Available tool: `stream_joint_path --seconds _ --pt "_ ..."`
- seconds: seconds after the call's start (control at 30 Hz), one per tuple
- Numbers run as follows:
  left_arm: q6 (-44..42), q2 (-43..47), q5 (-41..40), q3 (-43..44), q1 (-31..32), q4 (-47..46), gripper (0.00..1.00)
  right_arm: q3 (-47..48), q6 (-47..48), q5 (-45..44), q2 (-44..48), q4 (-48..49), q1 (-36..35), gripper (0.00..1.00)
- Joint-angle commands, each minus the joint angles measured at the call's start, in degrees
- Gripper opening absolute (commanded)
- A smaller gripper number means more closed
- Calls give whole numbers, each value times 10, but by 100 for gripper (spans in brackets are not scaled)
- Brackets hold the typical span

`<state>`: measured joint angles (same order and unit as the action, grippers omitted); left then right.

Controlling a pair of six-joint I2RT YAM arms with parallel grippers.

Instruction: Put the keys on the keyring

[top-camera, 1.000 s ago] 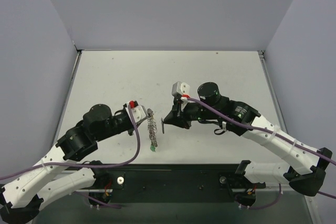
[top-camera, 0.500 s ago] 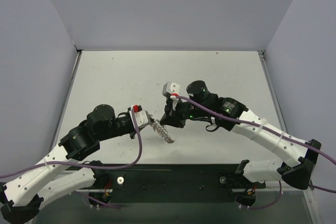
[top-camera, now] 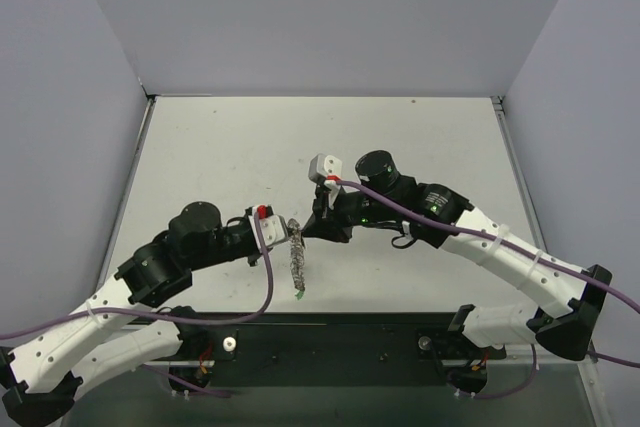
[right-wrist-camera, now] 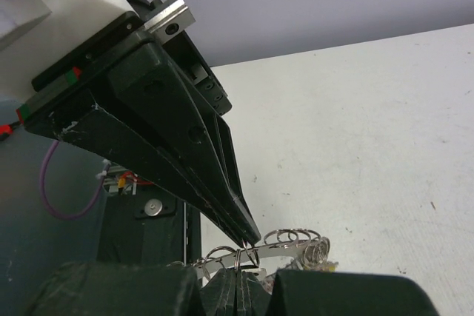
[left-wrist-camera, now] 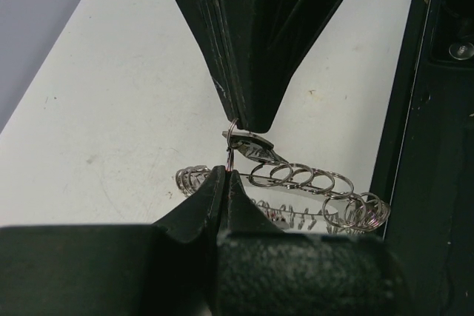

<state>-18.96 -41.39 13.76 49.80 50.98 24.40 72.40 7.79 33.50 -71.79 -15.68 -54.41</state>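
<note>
The keyring (top-camera: 296, 262) hangs edge-on from my left gripper (top-camera: 287, 232), which is shut on its top edge. Several small wire loops sit along its rim, seen in the left wrist view (left-wrist-camera: 296, 179) and the right wrist view (right-wrist-camera: 292, 240). A green key head (top-camera: 299, 294) hangs at its lower end. My right gripper (top-camera: 312, 231) is shut on a small silvery key (left-wrist-camera: 250, 145) by its little ring, tip to tip with the left gripper (left-wrist-camera: 226, 172). In the right wrist view my right gripper (right-wrist-camera: 241, 275) pinches that ring just under the left fingers (right-wrist-camera: 215, 183). The other keys' heads are mostly hidden.
The white table (top-camera: 400, 137) is walled at the back and both sides. The black base rail (top-camera: 330, 332) runs along the near edge, just below the hanging ring. Purple cables (top-camera: 262, 277) loop beside both arms.
My right gripper moved left with the key from a gap away to the top of the ring. The ring swung out to the right half a second ago and now hangs nearly straight down again.
</note>
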Motion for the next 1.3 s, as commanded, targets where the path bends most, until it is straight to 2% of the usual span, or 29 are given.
stream_joint_path --seconds 0.0,0.33,0.7,0.87,1.1,1.27 --pt "-32 29 -16 -10 9 -70 0 25 3 33 -5 10 6 0" --pt "-133 59 -58 -41 21 -83 0 24 -3 103 -1 -2 39 0" --pt "-266 117 -86 -124 53 -137 0 34 14 135 -17 -38 42 0" --pt "-351 148 -79 -167 68 -168 0 32 20 146 -24 -39 45 0" --pt "-418 190 -71 -225 75 -219 0 38 21 179 -62 -40 51 0" --pt "-475 204 -72 -255 84 -223 0 50 31 199 -86 -52 54 0"
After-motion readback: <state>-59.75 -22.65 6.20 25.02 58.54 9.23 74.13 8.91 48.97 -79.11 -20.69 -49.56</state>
